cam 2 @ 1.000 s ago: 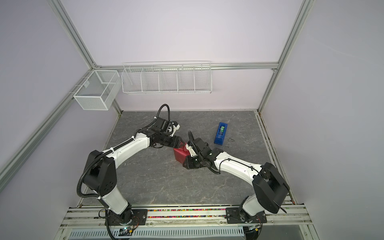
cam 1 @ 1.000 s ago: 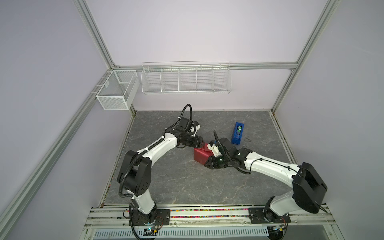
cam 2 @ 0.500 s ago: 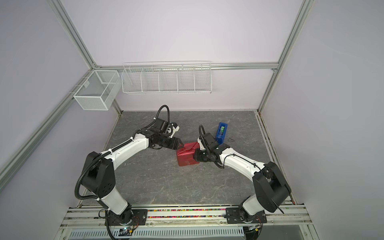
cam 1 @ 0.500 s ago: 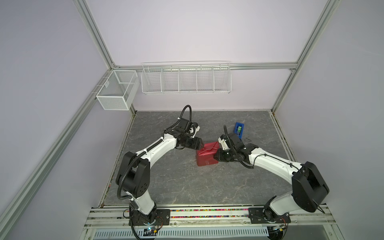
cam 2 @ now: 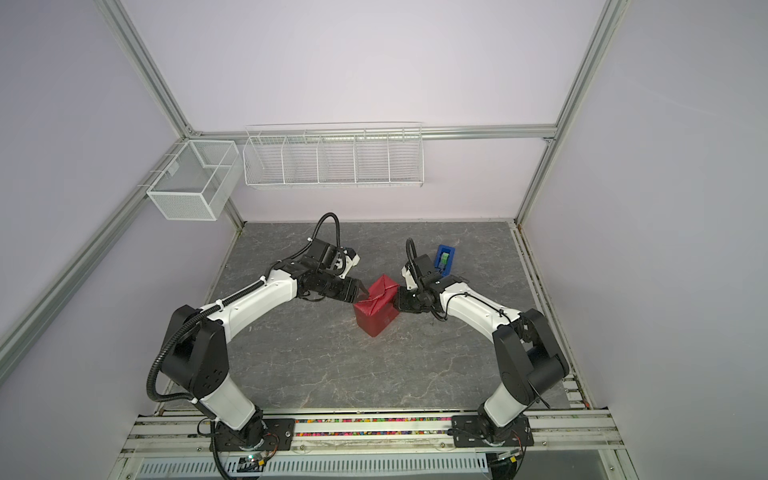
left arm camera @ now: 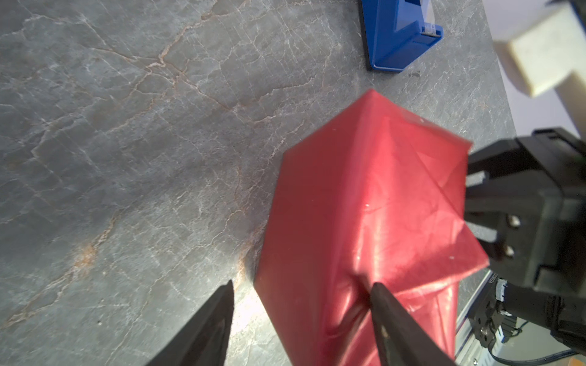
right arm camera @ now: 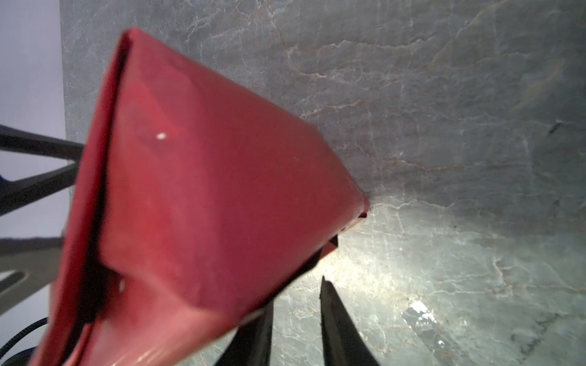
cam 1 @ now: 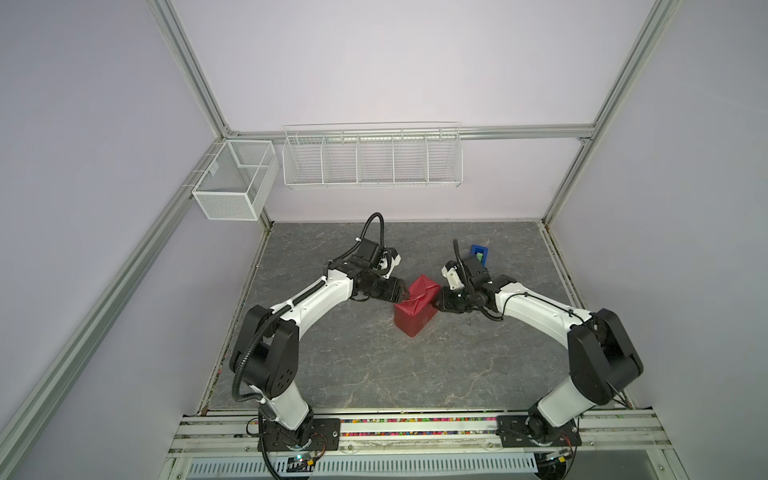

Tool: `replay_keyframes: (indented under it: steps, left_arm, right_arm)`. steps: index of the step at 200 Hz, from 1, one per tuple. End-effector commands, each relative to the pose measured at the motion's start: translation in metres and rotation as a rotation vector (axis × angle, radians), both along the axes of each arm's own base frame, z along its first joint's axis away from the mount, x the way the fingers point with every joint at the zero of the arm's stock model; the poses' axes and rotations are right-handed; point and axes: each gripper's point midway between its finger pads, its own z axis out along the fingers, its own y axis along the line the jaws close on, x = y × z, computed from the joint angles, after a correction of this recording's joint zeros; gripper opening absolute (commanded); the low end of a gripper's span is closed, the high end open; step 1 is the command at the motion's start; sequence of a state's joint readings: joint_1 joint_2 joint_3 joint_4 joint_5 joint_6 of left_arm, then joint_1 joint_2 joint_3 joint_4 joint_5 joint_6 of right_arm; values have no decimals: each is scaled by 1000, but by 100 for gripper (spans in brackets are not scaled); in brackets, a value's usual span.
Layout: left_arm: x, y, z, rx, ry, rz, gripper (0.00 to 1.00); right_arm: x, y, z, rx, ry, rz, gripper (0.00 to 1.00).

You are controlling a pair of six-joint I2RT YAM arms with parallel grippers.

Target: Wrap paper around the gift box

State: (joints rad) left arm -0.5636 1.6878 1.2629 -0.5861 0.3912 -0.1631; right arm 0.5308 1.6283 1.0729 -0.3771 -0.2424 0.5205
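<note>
The red paper (cam 1: 415, 309) (cam 2: 376, 307) is folded all round a box shape standing mid-table; the gift box itself is hidden under it. My left gripper (cam 1: 402, 291) (cam 2: 360, 289) is open at the parcel's upper left edge. In the left wrist view the paper (left arm camera: 364, 206) fills the right half, and my left gripper (left arm camera: 301, 285) straddles its edge, one fingertip (left arm camera: 380, 294) denting the top folds. My right gripper (cam 1: 438, 303) (cam 2: 397, 300) sits against the parcel's right side. In the right wrist view the right gripper (right arm camera: 296, 304) stands narrowly open beside the paper (right arm camera: 206, 206), with bare table in the gap.
A blue tape dispenser (cam 1: 479, 253) (cam 2: 444, 257) (left arm camera: 399, 35) stands behind the right arm, toward the back of the table. Two white wire baskets (cam 1: 372, 156) (cam 1: 232, 183) hang on the back wall and left rail. The grey marble table (cam 1: 374, 365) runs out in front.
My right gripper has stayed at the parcel's right side. The parcel has turned and now stands askew, with a corner toward the front. The left arm has barely moved.
</note>
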Motion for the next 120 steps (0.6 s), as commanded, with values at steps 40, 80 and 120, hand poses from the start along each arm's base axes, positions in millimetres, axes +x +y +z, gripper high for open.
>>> replay_keyframes:
  steps: [40,80,120]
  left_arm:
    - [-36,14,-44,128,150,-8,68]
    - [-35,14,-48,134,155,-5,68]
    - [-33,13,-48,133,154,-4,68]
  right_arm:
    - [19,12,23,78,-50,23,36]
    - [1,-1,59,140,-59,-72,45]
    - [-7,11,80,250,-3,-130,78]
